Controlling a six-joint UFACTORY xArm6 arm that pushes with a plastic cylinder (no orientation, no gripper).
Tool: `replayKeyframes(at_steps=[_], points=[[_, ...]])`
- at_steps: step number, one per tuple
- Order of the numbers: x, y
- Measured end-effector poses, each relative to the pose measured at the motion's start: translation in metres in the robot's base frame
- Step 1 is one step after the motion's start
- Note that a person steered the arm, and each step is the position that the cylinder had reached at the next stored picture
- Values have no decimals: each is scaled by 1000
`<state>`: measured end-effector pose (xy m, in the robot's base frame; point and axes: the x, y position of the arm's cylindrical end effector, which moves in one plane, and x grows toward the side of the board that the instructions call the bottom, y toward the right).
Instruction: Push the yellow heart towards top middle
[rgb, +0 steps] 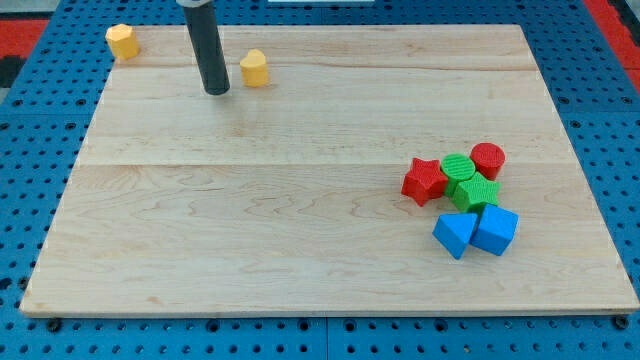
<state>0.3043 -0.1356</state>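
- Two yellow blocks sit far left: the heart (255, 68), small with a pointed lower end, just right of my tip (216, 91); another (122, 41) at the board's (250, 220) far-left corner, shape unclear.
- My tip is bare, holding nothing, apart from the heart.
- The rod's top is cut off.

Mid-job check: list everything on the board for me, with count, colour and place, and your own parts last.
yellow heart: 1, yellow, top, left of middle
yellow block: 1, yellow, top-left corner, shape unclear
red star: 1, red, left end of right-hand cluster
red cylinder: 1, red, cluster top
green blocks: 2, green, cluster middle
blue blocks: 2, blue, cluster bottom
board: 1, pale wood
my tip: 1, dark rod, just left of the heart, apart from it
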Motion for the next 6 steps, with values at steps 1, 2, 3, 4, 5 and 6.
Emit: replayKeyframes(at_steps=[1,2,3,4,5,6], points=[[-27,50],[-32,116],[-12,95],[-9,127],[-23,161],[-46,149]])
